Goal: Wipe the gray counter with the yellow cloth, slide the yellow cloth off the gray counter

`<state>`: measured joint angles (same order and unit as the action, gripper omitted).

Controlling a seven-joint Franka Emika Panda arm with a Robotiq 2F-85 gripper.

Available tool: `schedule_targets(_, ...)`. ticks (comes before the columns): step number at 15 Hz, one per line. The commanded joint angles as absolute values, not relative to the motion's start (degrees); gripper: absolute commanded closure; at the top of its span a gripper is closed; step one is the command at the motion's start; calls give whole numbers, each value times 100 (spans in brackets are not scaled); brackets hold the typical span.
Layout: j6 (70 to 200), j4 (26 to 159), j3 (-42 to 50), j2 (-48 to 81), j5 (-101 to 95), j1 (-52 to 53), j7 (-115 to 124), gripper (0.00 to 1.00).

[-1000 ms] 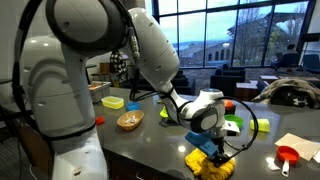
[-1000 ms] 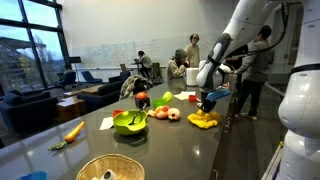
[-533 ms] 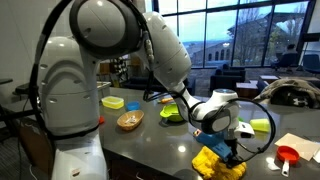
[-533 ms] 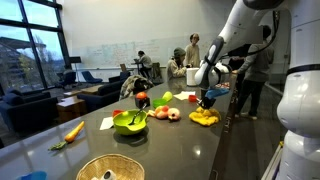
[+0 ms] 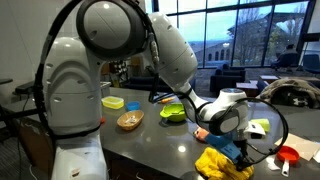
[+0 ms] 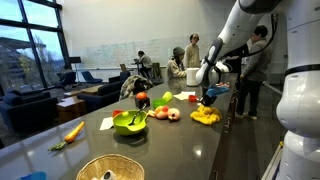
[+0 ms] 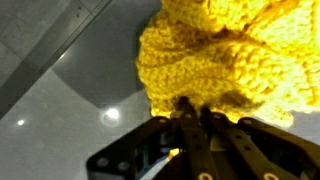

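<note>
The yellow cloth is a bunched knitted heap on the gray counter, near its front edge. It also shows in an exterior view near the counter's far end and fills the upper right of the wrist view. My gripper is pressed down onto the cloth, and in the wrist view the gripper has its two dark fingers close together, pinching a fold of the cloth. The counter edge runs diagonally at the upper left of the wrist view.
On the counter stand a wicker bowl, a yellow container, a green bowl, a red scoop and white paper. An exterior view shows a green bowl, a pink stuffed toy, a carrot and people behind.
My gripper has dragged the yellow cloth to the right along the counter, still holding it. The arm has stretched further out.
</note>
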<state>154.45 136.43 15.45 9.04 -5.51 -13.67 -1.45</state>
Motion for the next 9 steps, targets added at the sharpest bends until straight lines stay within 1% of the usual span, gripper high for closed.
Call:
schedule_targets(1, 15516, 13501, 1633, 1065, -764, -1362, 65, 98)
schedule_targets(9, 15527, 13659, 1352, 1014, -637, -1266, -349, 98)
